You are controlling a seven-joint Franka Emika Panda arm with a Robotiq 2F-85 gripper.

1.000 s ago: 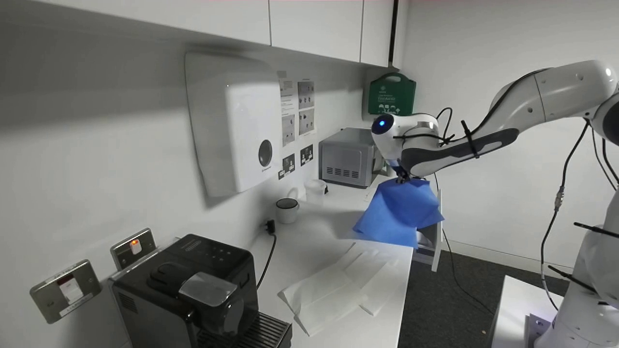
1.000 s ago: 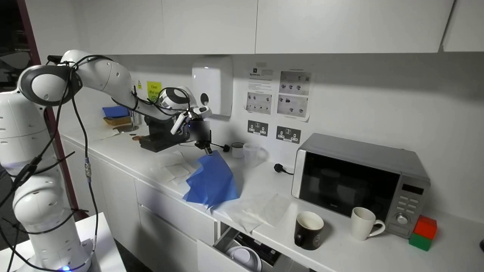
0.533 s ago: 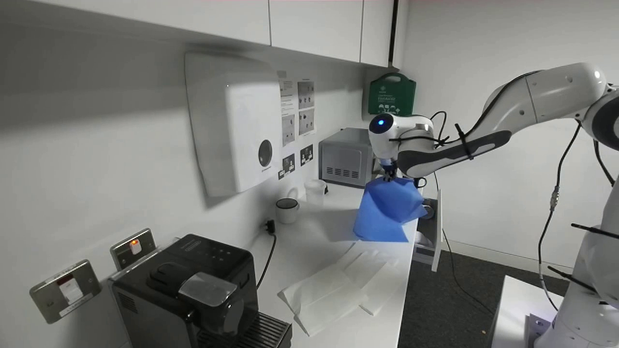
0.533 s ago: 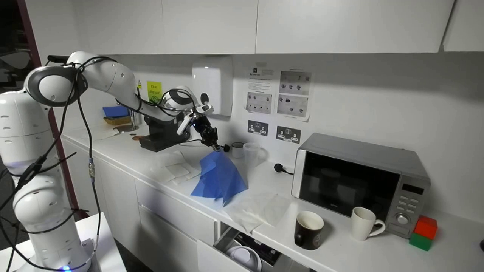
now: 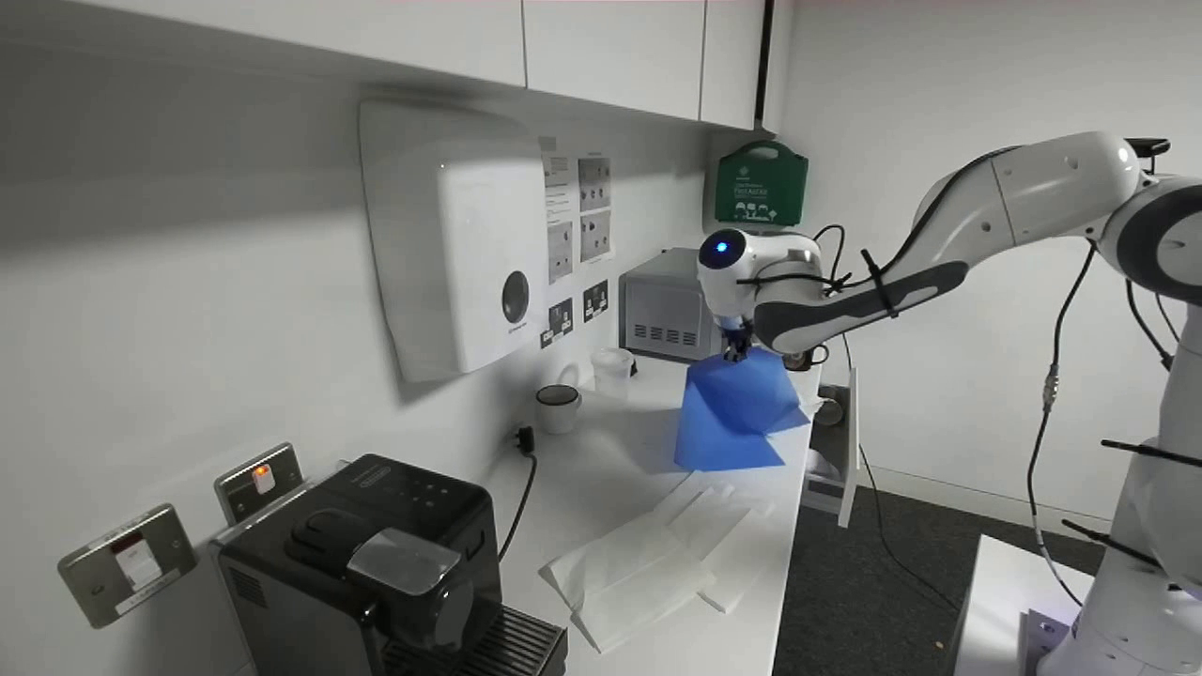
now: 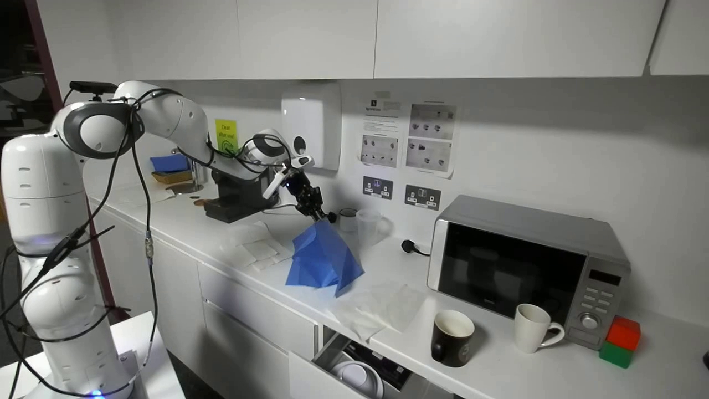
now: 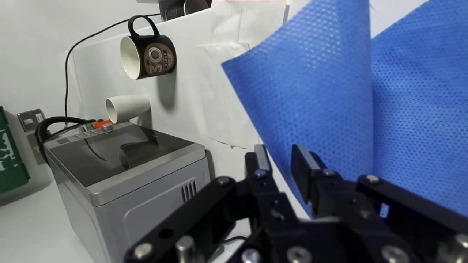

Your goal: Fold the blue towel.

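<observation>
The blue towel point(image 5: 737, 418) stands tented over the counter in both exterior views, its top at my fingertips and its lower edges on or close to the worktop point(image 6: 324, 257). In the wrist view the towel point(image 7: 314, 95) fills the right side, with a pointed corner at its left. My gripper point(image 7: 281, 153) points down with its two fingers apart; the towel's edge shows in the gap, and I see no part pinched. The gripper also shows just above the towel in the exterior views point(image 5: 737, 355) point(image 6: 321, 216). Whether the towel's top touches the fingers is unclear.
White sheets point(image 5: 648, 563) lie on the counter, with another one point(image 6: 382, 310) beside the towel. A plastic jug point(image 6: 367, 226), a black mug point(image 6: 451, 341), a white mug point(image 6: 533, 328) and a microwave point(image 6: 515, 266) stand nearby. A drawer point(image 6: 327, 379) is pulled open below. A coffee machine point(image 5: 366, 554) stands on the counter.
My gripper has moved inward over the counter with the towel following it. The towel has swung away from the counter's front edge and the open drawer. The last half second shows only a small shift.
</observation>
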